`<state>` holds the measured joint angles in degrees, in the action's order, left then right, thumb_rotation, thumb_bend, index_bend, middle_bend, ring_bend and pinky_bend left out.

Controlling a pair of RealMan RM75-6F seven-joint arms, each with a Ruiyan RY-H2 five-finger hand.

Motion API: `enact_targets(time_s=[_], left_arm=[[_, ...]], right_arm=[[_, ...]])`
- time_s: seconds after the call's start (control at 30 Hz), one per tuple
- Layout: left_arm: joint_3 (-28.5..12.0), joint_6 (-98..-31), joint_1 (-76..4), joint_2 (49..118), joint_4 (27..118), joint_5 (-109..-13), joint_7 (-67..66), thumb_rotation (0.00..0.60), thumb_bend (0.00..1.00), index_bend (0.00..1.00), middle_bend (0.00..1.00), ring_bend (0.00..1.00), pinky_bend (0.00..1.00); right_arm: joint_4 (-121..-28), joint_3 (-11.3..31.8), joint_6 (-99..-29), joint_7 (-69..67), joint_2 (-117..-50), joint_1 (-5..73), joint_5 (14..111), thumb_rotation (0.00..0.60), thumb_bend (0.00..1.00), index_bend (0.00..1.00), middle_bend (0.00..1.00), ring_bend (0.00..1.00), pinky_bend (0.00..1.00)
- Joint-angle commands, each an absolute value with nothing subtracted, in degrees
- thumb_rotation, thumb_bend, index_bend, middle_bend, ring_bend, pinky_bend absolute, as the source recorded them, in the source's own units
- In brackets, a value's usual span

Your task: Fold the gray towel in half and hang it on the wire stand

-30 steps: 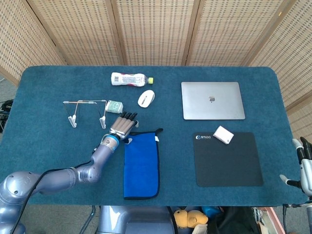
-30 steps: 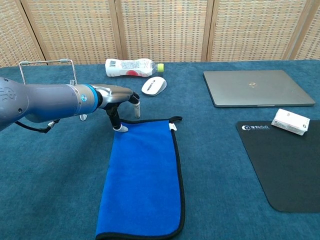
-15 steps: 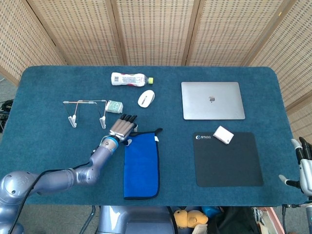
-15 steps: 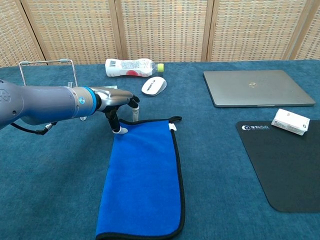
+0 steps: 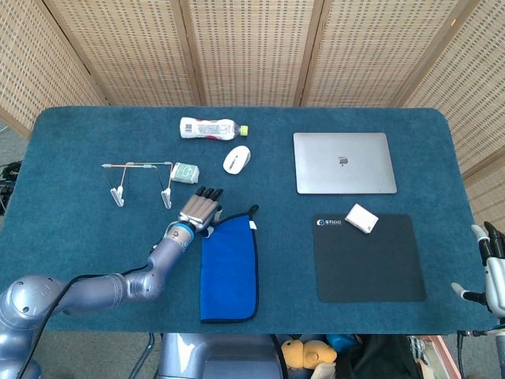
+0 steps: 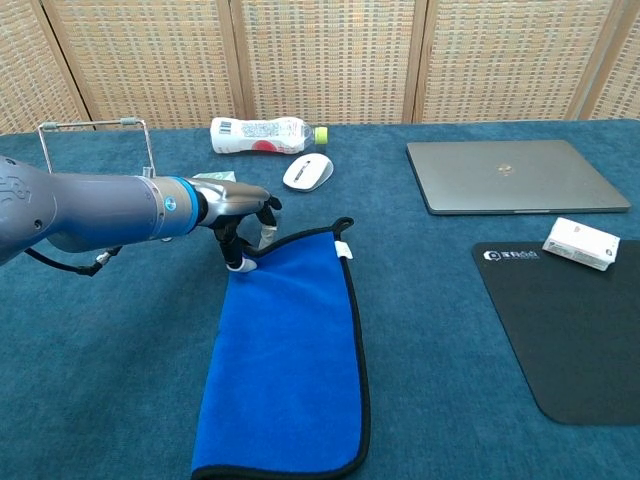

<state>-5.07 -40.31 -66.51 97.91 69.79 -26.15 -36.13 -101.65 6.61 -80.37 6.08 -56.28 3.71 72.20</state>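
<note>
1. Head view cuts the right hand (image 5: 491, 264) off at the frame's right edge, well apart from everything on the table (image 5: 71, 142); its fingers stand apart with nothing in them. The chest view does not show it.
2. Laptop (image 5: 344, 162), shut, lies far to the right of the left hand's fingers, with a black mouse pad (image 5: 369, 257) in front of it carrying a small white box (image 5: 361, 218).
3. Folded towel (image 6: 290, 350), blue in both views though the task calls it gray, lies flat toward the robot from the left hand (image 6: 235, 205). Its far left corner is raised at the fingertips (image 6: 237, 264), apparently pinched; the exact contact is hard to make out.
4. Wire stand (image 5: 140, 180) sits just left of those fingers, apart from the towel.
5. Plastic bottle (image 5: 208, 128) lies on its side beyond the fingers.
6. White mouse (image 5: 237, 159) rests just beyond them.
</note>
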Motion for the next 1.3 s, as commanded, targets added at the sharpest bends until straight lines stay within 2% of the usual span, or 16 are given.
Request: enact_targets(time_s=[0.03, 0.1, 0.47, 0.63, 0.93, 1.3], left_arm=[[-5.1, -40.6, -66.6, 97.8, 70.0, -26.0, -36.2, 0.600, 0.38, 0.57, 0.00, 0.00, 0.00], [-5.0, -40.9, -66.7, 97.9, 70.0, -25.9, -36.3, 0.600, 0.39, 0.58, 0.00, 0.00, 0.00], [-4.9, -40.9, -66.7, 98.3, 70.1, -26.7, -35.8, 0.600, 0.68, 0.60, 0.00, 0.00, 0.00], [-5.2, -41.3, -66.4, 98.1, 70.5, -28.0, -34.8, 0.600, 0.69, 0.74, 0.00, 0.00, 0.00], [-6.6, -43.2, -66.2, 95.8, 73.3, -30.3, -33.9, 0.600, 0.75, 0.77, 0.00, 0.00, 0.00], [-9.5, -45.5, -66.6, 90.0, 78.8, -31.9, -32.9, 0.600, 0.73, 0.79, 0.00, 0.00, 0.00]], right_arm=[[-101.7, 6.6, -80.4, 6.0, -56.2, 3.7, 72.2, 0.600, 0.00, 0.00, 0.00, 0.00, 0.00], [-101.7, 6.6, -80.5, 6.0, -56.2, 3.6, 72.2, 0.600, 0.00, 0.00, 0.00, 0.00, 0.00], [-101.7, 6.6, -80.6, 6.0, -56.2, 3.6, 72.3, 0.600, 0.00, 0.00, 0.00, 0.00, 0.00], [-101.7, 6.6, -80.6, 5.9, -56.2, 3.6, 72.3, 0.600, 0.00, 0.00, 0.00, 0.00, 0.00], [-101.8, 6.6, -80.7, 5.5, -56.0, 3.5, 72.5, 0.600, 0.00, 0.00, 0.00, 0.00, 0.00], [-101.9, 6.6, -81.1, 4.7, -55.7, 3.3, 72.9, 0.600, 0.00, 0.00, 0.00, 0.00, 0.00]])
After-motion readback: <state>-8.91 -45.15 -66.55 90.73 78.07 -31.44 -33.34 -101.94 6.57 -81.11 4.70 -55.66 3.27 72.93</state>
